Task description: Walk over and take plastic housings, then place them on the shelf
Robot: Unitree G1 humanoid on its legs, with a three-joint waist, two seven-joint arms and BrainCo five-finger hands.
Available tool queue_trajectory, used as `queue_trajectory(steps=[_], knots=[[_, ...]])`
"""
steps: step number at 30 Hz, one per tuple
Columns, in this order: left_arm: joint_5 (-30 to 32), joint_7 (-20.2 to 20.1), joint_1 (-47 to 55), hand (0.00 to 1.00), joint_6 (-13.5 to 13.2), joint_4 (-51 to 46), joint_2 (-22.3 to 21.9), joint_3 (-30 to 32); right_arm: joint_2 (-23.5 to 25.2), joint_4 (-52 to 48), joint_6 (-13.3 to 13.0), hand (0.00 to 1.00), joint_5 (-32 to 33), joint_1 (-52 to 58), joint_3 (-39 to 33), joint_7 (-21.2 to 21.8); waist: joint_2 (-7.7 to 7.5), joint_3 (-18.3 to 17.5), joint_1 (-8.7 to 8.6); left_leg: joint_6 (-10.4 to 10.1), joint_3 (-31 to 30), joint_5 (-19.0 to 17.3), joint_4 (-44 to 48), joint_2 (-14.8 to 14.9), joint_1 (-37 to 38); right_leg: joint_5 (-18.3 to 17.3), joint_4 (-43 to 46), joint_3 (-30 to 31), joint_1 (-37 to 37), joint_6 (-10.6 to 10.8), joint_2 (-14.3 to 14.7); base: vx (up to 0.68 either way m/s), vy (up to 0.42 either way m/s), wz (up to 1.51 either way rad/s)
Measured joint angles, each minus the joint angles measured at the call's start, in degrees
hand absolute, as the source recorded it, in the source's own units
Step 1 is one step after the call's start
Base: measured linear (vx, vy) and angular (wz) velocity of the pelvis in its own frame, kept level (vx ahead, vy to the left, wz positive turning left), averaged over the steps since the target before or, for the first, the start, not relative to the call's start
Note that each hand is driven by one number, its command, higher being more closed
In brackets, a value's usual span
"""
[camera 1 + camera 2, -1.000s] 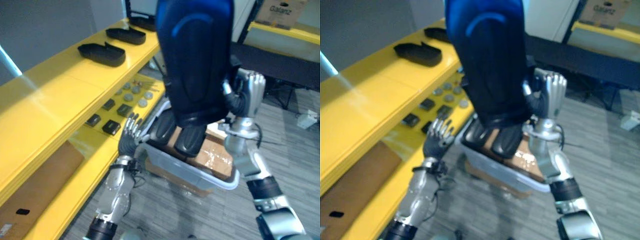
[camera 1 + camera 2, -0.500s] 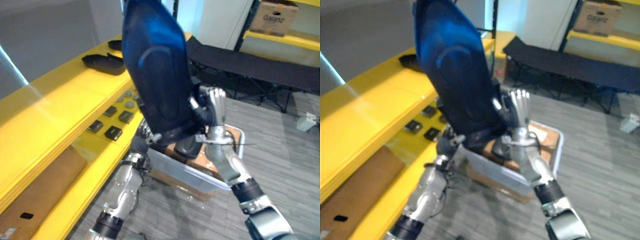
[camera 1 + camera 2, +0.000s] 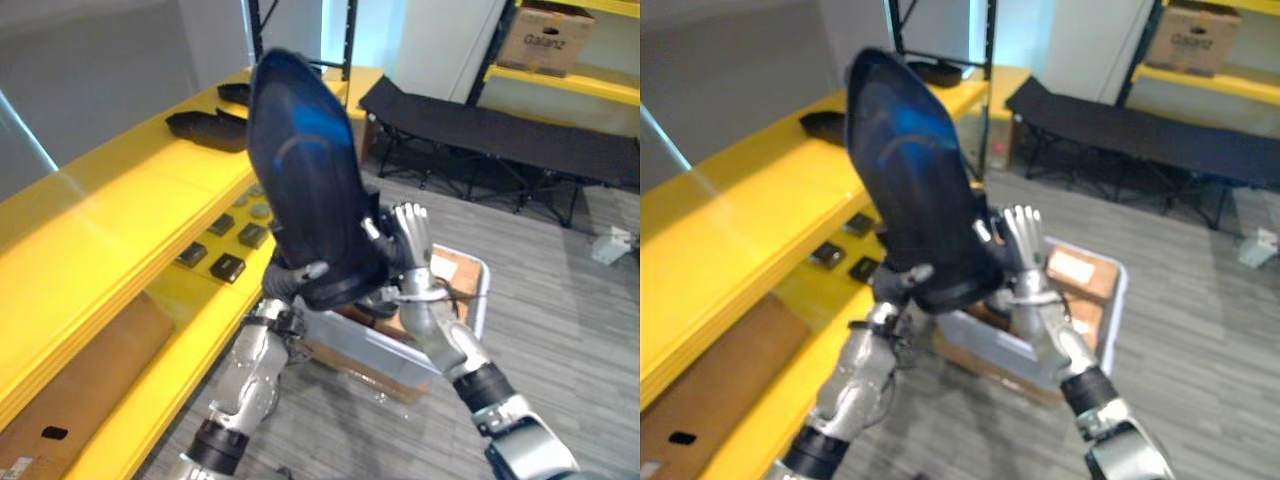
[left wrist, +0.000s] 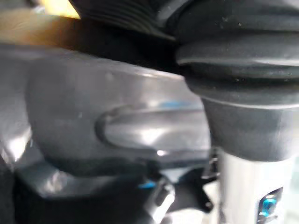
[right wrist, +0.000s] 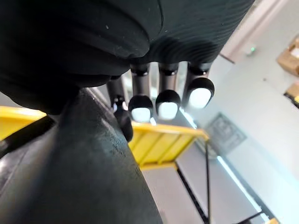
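Both arms are up. The right robot hand (image 3: 408, 240) stands upright, silver fingers (image 5: 167, 88) straight and side by side, pale tips pointing up, palm turned inward toward the left. The right forearm (image 3: 445, 340) climbs from lower right. Opposite and close by, the left robot hand (image 3: 896, 284) is lifted too, with the left forearm (image 3: 252, 365) angling up from lower left.

Bright overhead light; glare streaks the yellow shelf (image 3: 110, 210); the housing (image 3: 305, 190) sheens blue.

Bare near stretch of yellow shelf top (image 3: 110, 205); two black housings (image 3: 205, 130) lying farther along; grey bin (image 3: 385, 350) close beside shelf below.
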Motion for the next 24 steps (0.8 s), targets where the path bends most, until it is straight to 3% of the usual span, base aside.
queue_trajectory(steps=[2,3,8,17,22,24], knots=[[2.0,-0.2,0.0,0.00,2.4,0.1,0.1,0.3,0.0,0.0,-0.2,1.00,0.1,1.1,0.0,0.0,-0.18,-0.6,-0.01,0.0,-0.1,0.0,-0.1,0.1,-0.1,0.0,-0.1,0.0,0.0,0.0,0.1,0.00,0.000,0.00],[2.5,-0.6,0.0,1.00,3.8,0.3,0.5,0.3,0.0,0.0,-0.2,1.00,0.1,1.8,0.0,0.0,-0.32,-1.0,-0.01,0.0,-0.2,0.0,-0.1,0.1,-0.1,0.0,-0.3,0.0,0.1,0.0,0.1,0.00,0.000,0.00],[7.4,-2.4,0.0,1.00,6.6,2.6,2.9,-0.4,-0.9,0.0,-0.2,1.00,0.1,2.5,1.3,0.1,-0.37,-1.1,-0.15,0.0,-0.2,0.0,0.2,0.2,-0.1,0.6,-1.4,0.3,0.5,0.0,0.5,-0.02,-0.005,-0.02],[10.4,-2.2,0.1,1.00,6.5,7.6,4.7,-1.8,-0.9,-0.2,-0.2,1.00,2.4,3.5,4.1,0.3,-0.41,-1.1,-0.16,-0.2,0.2,-0.2,0.6,0.7,-0.1,1.1,-2.3,0.9,0.9,-0.2,1.0,-0.04,-0.006,-0.03],[4.7,-2.3,0.3,1.00,6.5,9.6,4.8,-2.8,-0.6,-0.3,-0.2,1.00,4.7,4.4,5.5,0.4,-0.41,-1.1,-0.19,-0.4,0.3,-0.4,1.0,0.8,-0.2,1.2,-2.5,1.4,0.9,-0.3,1.2,-0.01,0.002,-0.02],[-0.7,-2.3,1.1,1.00,6.2,10.4,5.0,-3.3,-0.3,-0.9,-0.2,1.00,5.1,5.0,6.3,0.4,-0.40,-1.1,-0.37,-0.6,0.5,-0.5,1.1,0.9,-0.2,1.3,-3.0,1.6,0.9,-0.4,1.4,-0.02,-0.004,-0.04]])
